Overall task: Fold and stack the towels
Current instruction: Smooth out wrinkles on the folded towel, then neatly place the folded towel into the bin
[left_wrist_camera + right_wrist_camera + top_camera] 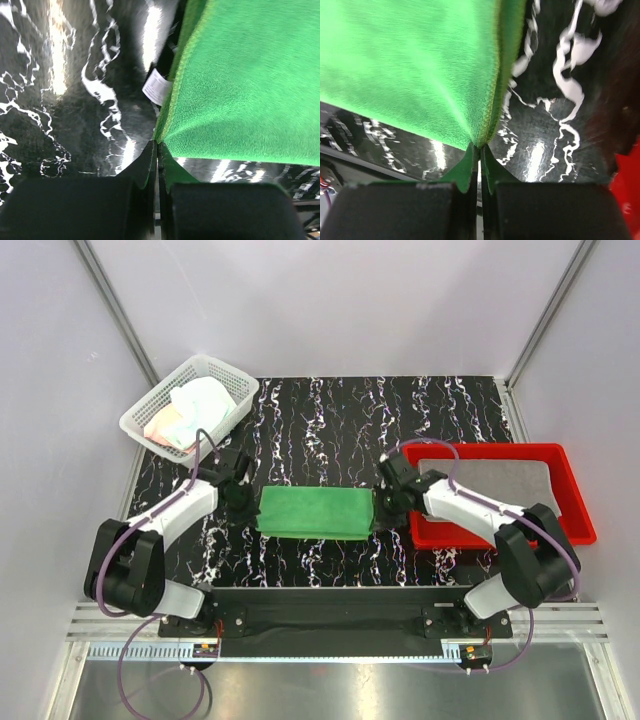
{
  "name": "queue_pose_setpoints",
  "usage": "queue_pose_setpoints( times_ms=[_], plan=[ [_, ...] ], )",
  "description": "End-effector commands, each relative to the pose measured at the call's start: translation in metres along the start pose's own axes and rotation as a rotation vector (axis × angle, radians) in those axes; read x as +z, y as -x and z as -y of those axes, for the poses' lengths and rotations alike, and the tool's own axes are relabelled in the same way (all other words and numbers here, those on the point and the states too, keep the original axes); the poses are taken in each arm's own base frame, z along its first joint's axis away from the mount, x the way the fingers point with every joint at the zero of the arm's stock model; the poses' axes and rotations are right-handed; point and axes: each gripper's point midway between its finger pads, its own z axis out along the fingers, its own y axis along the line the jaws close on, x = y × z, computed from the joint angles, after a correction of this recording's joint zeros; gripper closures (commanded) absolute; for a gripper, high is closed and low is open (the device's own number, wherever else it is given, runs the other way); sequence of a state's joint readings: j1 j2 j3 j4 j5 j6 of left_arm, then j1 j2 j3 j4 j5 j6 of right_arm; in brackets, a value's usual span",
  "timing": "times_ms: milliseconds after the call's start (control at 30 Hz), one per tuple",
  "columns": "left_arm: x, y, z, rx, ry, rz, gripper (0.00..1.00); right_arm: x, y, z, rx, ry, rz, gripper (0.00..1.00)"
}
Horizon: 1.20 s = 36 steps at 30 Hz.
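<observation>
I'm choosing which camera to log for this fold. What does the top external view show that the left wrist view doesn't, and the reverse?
Only the top view: the white basket, the red tray holding a grey towel, and the right hand at the right end of the green towel. Only the left wrist view: a white label at the towel's edge, and the left hand pinched shut on the towel. Both: the green towel on the black marbled table.

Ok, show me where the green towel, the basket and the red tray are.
green towel (315, 512): top view, middle of its upper face.
basket (160, 392): top view, far-left rim.
tray (445, 533): top view, near-left wall.
</observation>
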<state>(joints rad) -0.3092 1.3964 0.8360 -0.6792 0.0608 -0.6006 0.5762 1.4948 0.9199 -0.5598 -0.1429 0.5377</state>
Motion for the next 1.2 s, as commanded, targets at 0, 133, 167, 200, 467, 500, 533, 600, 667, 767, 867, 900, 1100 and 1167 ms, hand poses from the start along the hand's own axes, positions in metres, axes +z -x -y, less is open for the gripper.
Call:
queue_pose_setpoints(
  times_ms=[0,133,167,200,467,500,533,600,667,767,867,900,1100,1167],
  plan=[
    [0.015,0.0,-0.007,0.019,0.018,-0.009,1.0,0.015,-0.012,-0.01,0.07,0.091,-0.002,1.0],
    [0.019,-0.001,-0.009,0.02,0.028,-0.019,1.0,0.028,-0.022,0.004,0.082,0.05,-0.017,1.0],
    [0.019,0.0,-0.008,0.02,0.027,-0.016,1.0,0.029,-0.023,0.006,0.084,0.042,-0.013,1.0],
    [0.019,-0.001,-0.01,0.023,0.033,-0.018,1.0,0.027,-0.021,0.008,0.086,0.034,0.005,1.0],
    [0.016,0.004,-0.013,0.025,0.069,-0.011,0.68,0.008,-0.025,0.007,0.066,0.043,0.014,0.71],
    [0.011,0.012,-0.007,0.035,0.056,0.004,0.68,0.002,-0.021,0.005,0.06,0.046,0.026,0.69],
    [0.006,0.016,-0.001,0.046,0.034,0.006,0.67,-0.004,-0.011,0.001,0.051,0.046,0.054,0.63],
    [-0.003,0.023,0.001,0.072,0.043,0.01,0.66,-0.012,-0.002,0.003,0.034,0.016,0.083,0.58],
    [-0.017,0.042,0.01,0.085,0.033,0.059,0.64,-0.018,0.013,-0.002,0.02,0.008,0.118,0.53],
    [-0.03,0.057,0.023,0.102,-0.003,0.101,0.64,-0.015,0.032,-0.007,0.016,0.004,0.157,0.47],
    [-0.028,0.054,0.046,0.123,-0.133,0.076,0.63,0.0,0.042,-0.004,0.03,-0.012,0.15,0.46],
    [-0.023,0.055,0.056,0.128,-0.189,0.074,0.62,0.009,0.043,0.001,0.038,-0.027,0.135,0.46],
    [0.026,0.016,0.047,0.062,-0.2,-0.093,0.64,0.038,0.036,0.013,0.056,-0.045,0.082,0.47],
    [0.041,0.005,0.033,0.019,-0.156,-0.126,0.65,0.045,0.028,0.016,0.065,-0.042,0.064,0.46]
  ],
)
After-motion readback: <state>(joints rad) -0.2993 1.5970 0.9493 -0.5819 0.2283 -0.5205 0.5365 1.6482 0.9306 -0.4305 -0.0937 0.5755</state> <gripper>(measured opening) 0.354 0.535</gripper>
